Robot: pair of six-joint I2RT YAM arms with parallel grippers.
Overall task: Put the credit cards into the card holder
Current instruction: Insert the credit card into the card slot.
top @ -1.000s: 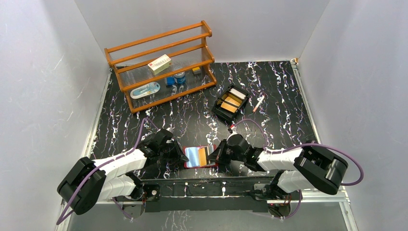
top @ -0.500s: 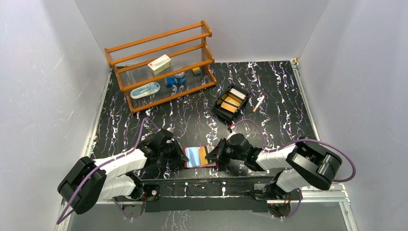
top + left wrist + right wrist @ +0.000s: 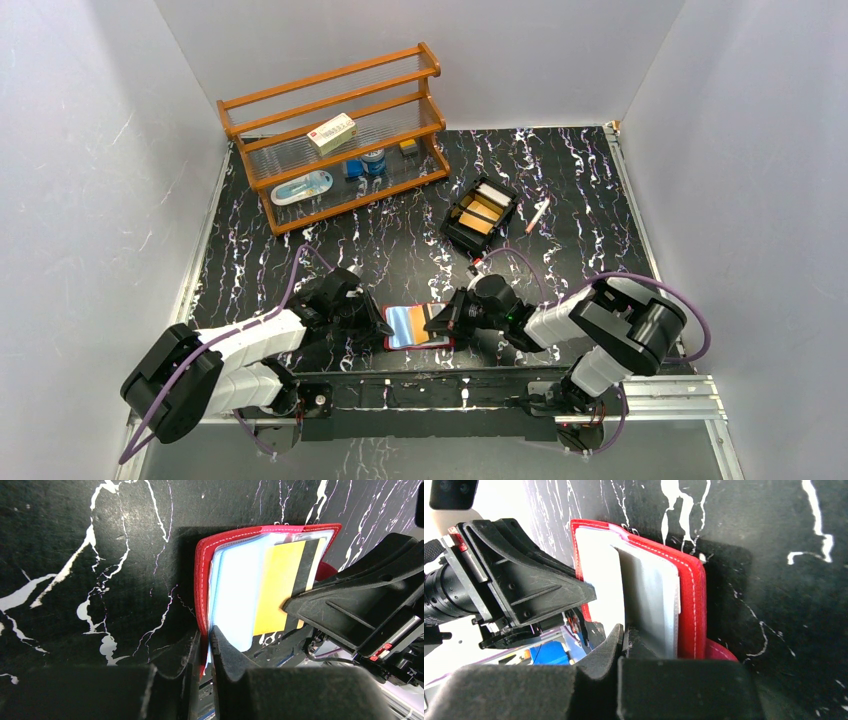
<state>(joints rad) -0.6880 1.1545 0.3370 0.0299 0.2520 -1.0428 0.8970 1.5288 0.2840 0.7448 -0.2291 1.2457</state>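
The card holder (image 3: 392, 342), a red wallet, lies open near the table's front edge, clear sleeves up. My left gripper (image 3: 206, 636) is shut on its near cover edge (image 3: 202, 585) and a sleeve. An orange credit card (image 3: 277, 592) with a black stripe lies partly inside the wallet. My right gripper (image 3: 624, 634) is shut on that card's outer edge, its finger (image 3: 350, 597) resting on the stripe. The red cover (image 3: 691, 605) shows beside its jaws. More credit cards (image 3: 478, 218), orange and white, sit in a black tray (image 3: 452, 232) farther back.
A wooden shelf rack (image 3: 335, 135) with a cream box (image 3: 331, 132) and small items stands at the back left. A pen (image 3: 537, 215) lies right of the tray. Both arms meet at the wallet, close to the front rail (image 3: 430, 378).
My right gripper has slid a little left with the orange card, bringing it farther over the open wallet, and the right arm's elbow has swung left. The left gripper has stayed put.
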